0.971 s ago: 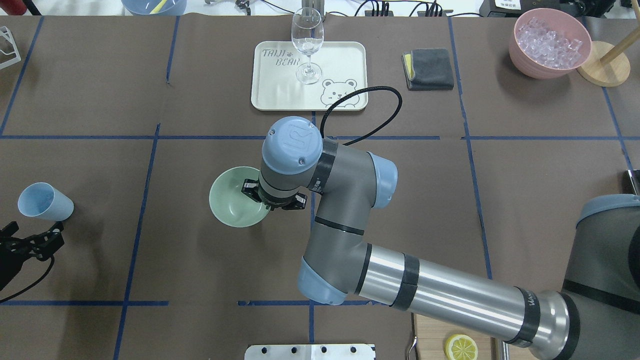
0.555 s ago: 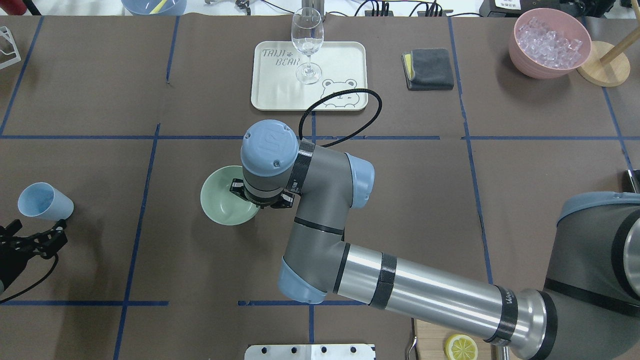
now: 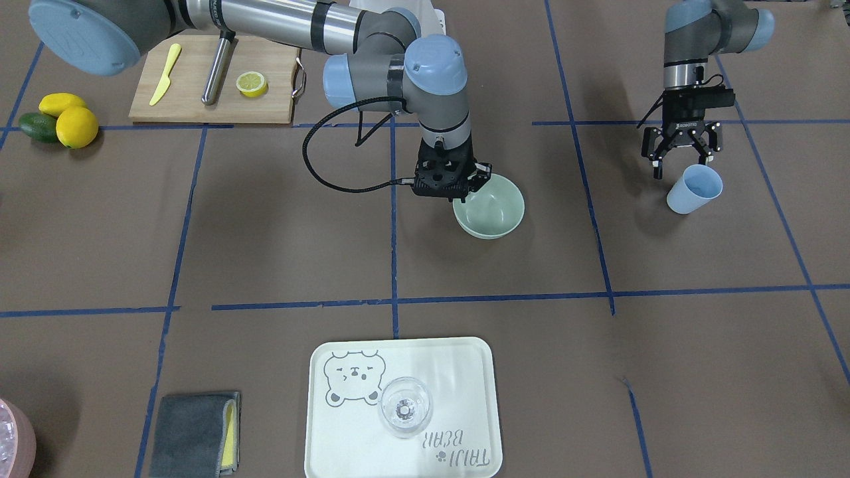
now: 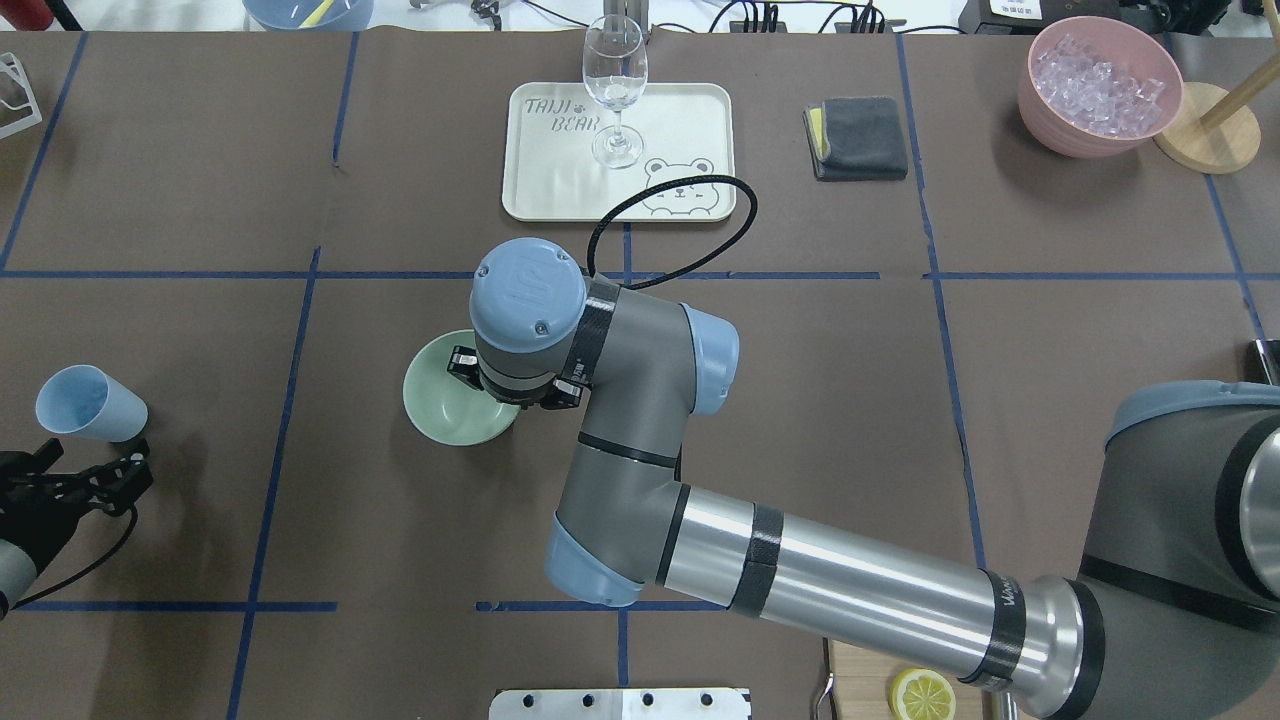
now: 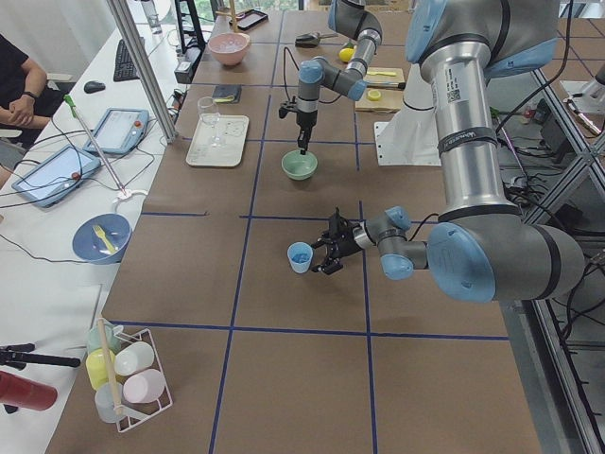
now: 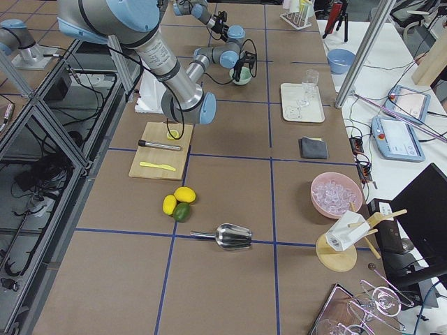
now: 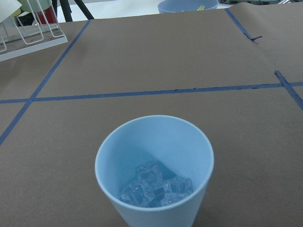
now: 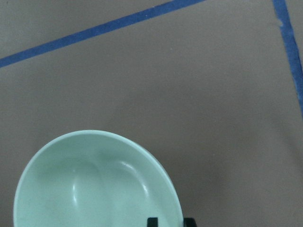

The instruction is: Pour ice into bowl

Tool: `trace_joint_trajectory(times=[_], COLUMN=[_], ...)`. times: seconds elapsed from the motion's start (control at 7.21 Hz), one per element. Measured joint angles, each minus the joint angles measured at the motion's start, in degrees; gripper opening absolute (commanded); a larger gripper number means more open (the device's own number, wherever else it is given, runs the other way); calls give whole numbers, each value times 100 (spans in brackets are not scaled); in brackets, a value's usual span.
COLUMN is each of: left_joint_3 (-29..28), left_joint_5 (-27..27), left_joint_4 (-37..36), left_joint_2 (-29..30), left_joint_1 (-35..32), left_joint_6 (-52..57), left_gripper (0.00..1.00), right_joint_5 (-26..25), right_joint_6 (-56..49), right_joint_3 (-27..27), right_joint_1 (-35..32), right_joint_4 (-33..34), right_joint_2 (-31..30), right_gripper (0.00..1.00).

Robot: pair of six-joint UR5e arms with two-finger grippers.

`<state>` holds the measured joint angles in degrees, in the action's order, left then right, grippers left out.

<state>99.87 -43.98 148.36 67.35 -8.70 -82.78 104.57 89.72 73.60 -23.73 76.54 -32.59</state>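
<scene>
Fingers (image 8: 152,222) of your right gripper (image 3: 463,189) are opening around the rim of the sage-green bowl (image 3: 495,212), on the right side of it, near the middle of the table (image 3: 265,232). Your left gripper (image 3: 682,161) hangs with its fingers spread wide just beside the light blue cup (image 3: 694,188) (standing upright, not touched), and the ice cubes (image 7: 154,189) lie at its bottom.

I logged the right arm stretched out, wrist vertical, right gripper (image 3: 463,191) opening around the bowl (image 3: 495,212) rim; left gripper (image 3: 679,164) hung spread.
</scene>
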Motion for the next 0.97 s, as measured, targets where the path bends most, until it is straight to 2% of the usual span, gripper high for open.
trace_joint_trajectory(times=[0.97], left_joint_3=[-269], left_joint_5=[236], left_joint_4=[139], left_joint_2=[212], left_joint_1=[-292], left_joint_6=[50], left_gripper=[99], right_joint_5=[18], right_joint_6=[74], right_joint_3=[119], right_joint_1=[-76], right_joint_4=[48], right_joint_2=[73], right_gripper=[100])
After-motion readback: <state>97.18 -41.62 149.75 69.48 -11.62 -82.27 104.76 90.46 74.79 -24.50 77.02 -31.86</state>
